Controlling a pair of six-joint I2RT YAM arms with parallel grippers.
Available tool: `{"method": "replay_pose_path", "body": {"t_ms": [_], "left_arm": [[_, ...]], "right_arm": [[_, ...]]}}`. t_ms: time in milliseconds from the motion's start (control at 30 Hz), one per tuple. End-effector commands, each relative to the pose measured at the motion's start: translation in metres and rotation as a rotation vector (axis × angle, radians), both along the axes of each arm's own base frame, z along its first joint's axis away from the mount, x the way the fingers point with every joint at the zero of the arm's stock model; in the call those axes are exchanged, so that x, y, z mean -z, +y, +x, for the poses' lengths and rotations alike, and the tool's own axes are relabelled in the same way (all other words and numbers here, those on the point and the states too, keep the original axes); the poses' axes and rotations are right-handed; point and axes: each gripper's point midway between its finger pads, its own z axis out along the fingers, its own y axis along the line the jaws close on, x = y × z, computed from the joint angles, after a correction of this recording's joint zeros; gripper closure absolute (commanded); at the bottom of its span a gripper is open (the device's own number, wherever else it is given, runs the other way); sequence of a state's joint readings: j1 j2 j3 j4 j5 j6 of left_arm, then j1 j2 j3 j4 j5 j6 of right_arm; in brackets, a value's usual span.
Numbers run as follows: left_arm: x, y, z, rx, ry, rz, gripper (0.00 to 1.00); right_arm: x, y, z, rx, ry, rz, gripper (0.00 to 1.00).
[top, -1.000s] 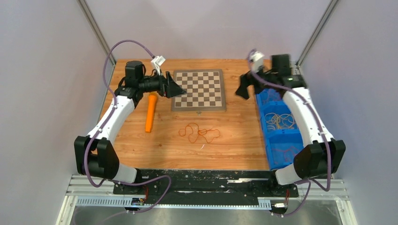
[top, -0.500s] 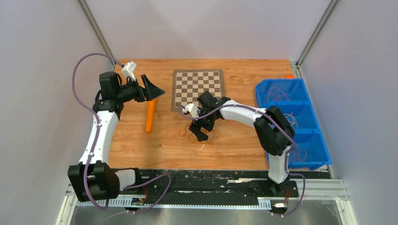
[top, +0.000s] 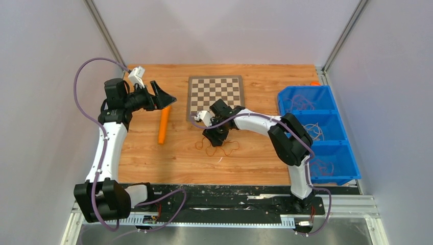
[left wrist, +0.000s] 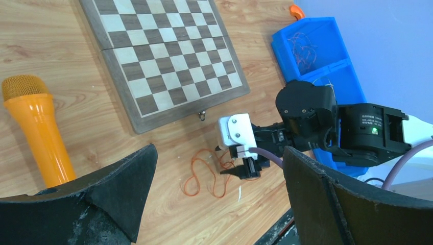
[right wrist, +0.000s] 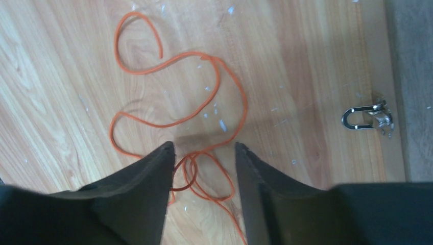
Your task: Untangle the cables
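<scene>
Thin orange cables (right wrist: 218, 76), limp and light, lie looped on the table (top: 153, 158) nearside of the chessboard (top: 215, 94); right gripper (right wrist: 204, 147) straddles their crossing, fingers half-apart, a sensible pinch point; left gripper (left wrist: 219, 149) gapes empty

Chessboard (top: 215, 97) centre-back; orange microphone (top: 163, 125) (left of it); blue bin (top: 306, 88) far right
</scene>
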State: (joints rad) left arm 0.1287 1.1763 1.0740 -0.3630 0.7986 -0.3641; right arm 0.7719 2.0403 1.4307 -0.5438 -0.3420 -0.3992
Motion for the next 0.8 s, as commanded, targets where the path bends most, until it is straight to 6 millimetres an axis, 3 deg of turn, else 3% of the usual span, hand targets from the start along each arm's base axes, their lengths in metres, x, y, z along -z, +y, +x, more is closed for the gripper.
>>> {"method": "replay_pose_path", "body": {"t_ms": [0,67,167,267,333,400,467,633,700,767], "left_arm": [[-0.012,0.001,0.003,0.007,-0.055,0.002,0.0],[-0.012,0.0,0.005,0.009,-0.052,-0.012,0.0],[-0.012,0.0,0.007,0.009,-0.052,-0.023,0.0],[-0.013,0.0,0.007,0.01,-0.058,-0.019,0.0],[-0.013,0.0,0.006,0.011,-0.059,-0.012,0.0],[-0.012,0.0,0.005,0.014,-0.06,-0.009,0.0],[-0.012,-0.001,0.005,0.021,-0.059,-0.013,0.0],[-0.017,-0.005,0.006,0.047,-0.064,-0.033,0.0],[-0.021,-0.006,0.006,0.059,-0.083,-0.04,0.0],[-0.022,-0.011,0.004,0.081,-0.094,-0.045,0.0]], "right_arm": [[-0.022,-0.009,-0.012,-0.038,-0.033,0.005,0.42],[-0.024,-0.015,-0.018,-0.032,-0.034,-0.005,0.35],[-0.009,-0.023,-0.024,-0.013,-0.011,-0.048,0.44],[-0.006,-0.021,-0.027,-0.013,0.01,-0.04,0.74],[-0.018,-0.017,-0.026,-0.03,-0.004,-0.01,0.97],[-0.044,-0.014,-0.023,-0.064,-0.046,0.045,1.0],[-0.086,-0.012,-0.015,-0.082,-0.105,0.144,1.0],[-0.261,-0.022,0.014,-0.019,-0.327,0.482,1.0],[-0.293,-0.034,0.01,-0.032,-0.429,0.505,1.0],[-0.299,-0.054,0.003,-0.014,-0.474,0.464,1.0]]}}
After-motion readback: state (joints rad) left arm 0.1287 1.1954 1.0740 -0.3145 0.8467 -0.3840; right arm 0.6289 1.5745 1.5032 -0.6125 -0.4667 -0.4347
